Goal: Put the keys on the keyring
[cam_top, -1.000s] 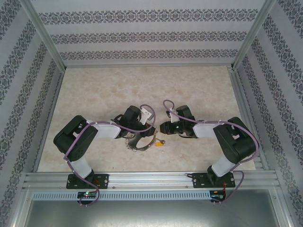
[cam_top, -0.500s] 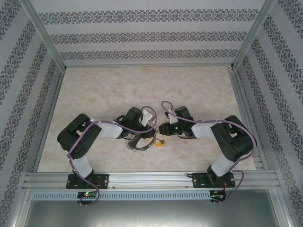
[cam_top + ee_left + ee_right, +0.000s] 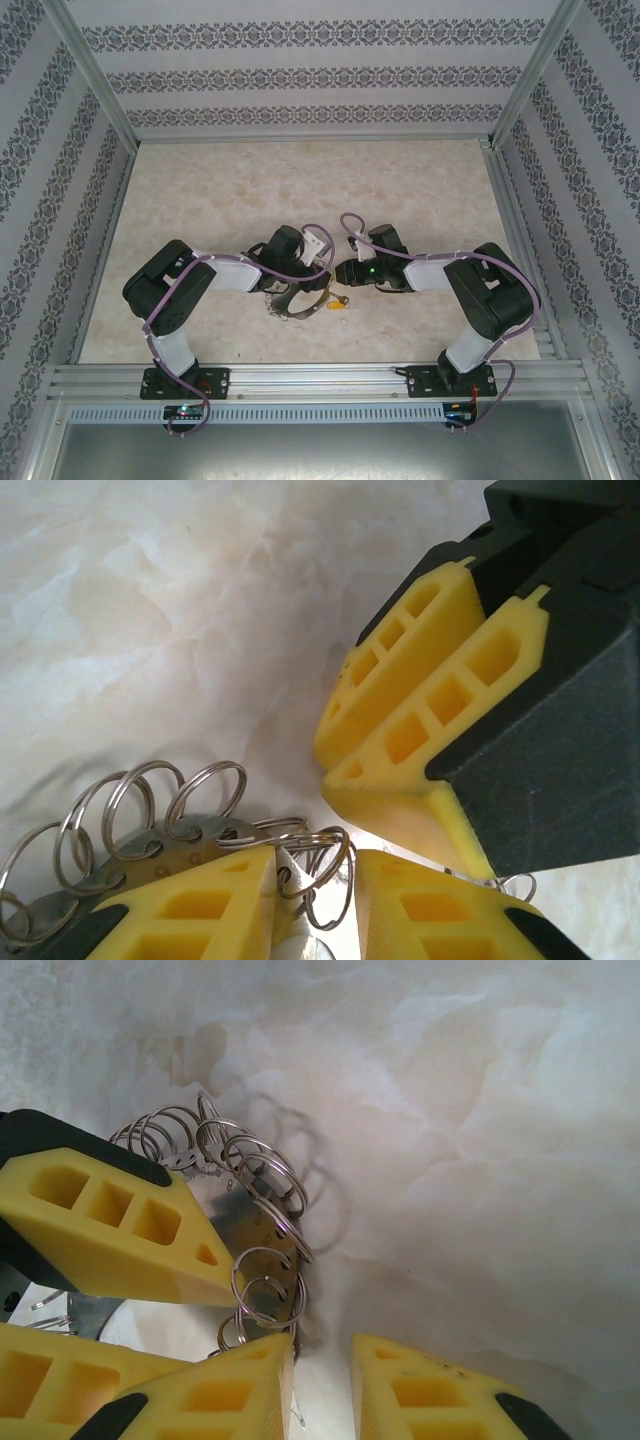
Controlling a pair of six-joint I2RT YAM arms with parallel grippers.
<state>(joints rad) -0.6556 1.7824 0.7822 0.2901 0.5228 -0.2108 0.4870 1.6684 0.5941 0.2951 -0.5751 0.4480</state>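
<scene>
Left gripper (image 3: 315, 905) is at the keyring (image 3: 297, 303) near the table's (image 3: 200, 200) middle, fingers parted around one of its small split rings (image 3: 150, 800). Right gripper (image 3: 320, 1385) hovers just to its right, fingers parted and empty. The key (image 3: 339, 302) lies on the table just right of the hoop, not yet threaded.

Both arms are reaching inward over the counter (image 3: 200, 200). The keyring (image 3: 297, 305) is lying below the left hand (image 3: 318, 262), with the key (image 3: 343, 299) just beside it, below the right hand (image 3: 343, 270).
</scene>
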